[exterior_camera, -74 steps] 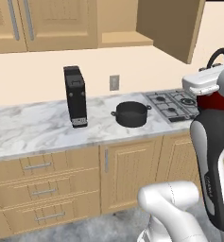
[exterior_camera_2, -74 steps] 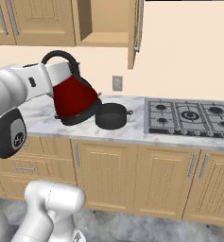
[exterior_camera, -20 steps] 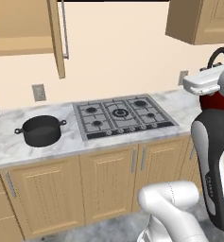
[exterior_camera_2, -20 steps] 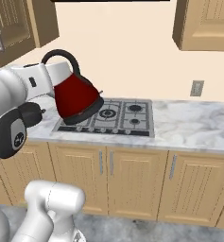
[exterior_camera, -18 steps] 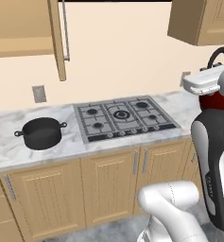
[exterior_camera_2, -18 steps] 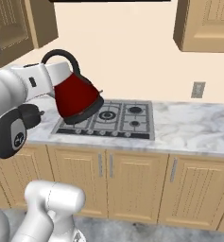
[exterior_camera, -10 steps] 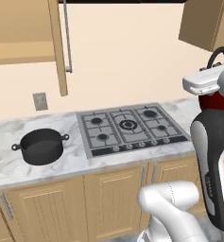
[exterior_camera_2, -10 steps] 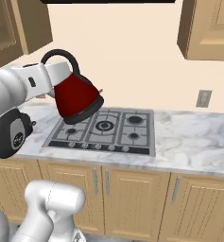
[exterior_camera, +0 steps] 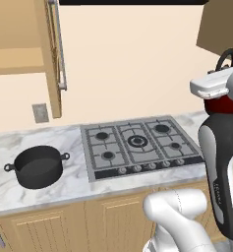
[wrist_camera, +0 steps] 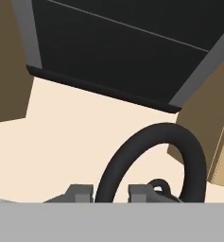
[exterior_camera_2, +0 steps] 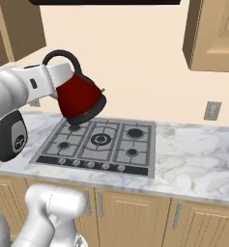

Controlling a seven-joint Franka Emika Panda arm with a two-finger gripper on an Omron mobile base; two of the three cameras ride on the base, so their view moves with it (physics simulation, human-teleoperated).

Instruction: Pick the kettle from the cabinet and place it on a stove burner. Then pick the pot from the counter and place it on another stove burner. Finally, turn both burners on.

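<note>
The white arm is seen rising from the lower left of the right base view, its forearm stretched level toward the centre left. The gripper (wrist_camera: 111,193) is closed on the black handle of the kettle (exterior_camera_2: 79,99), with the two dark fingertips (wrist_camera: 80,192) seen at the bottom centre of the hand view, one on either side of the handle.

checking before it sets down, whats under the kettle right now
In the right base view the kettle hangs tilted in the gripper, clear of the cooktop. Behind its lower edge lies the back-left burner, mostly covered by the kettle. Nothing sits on the other burners.
</note>
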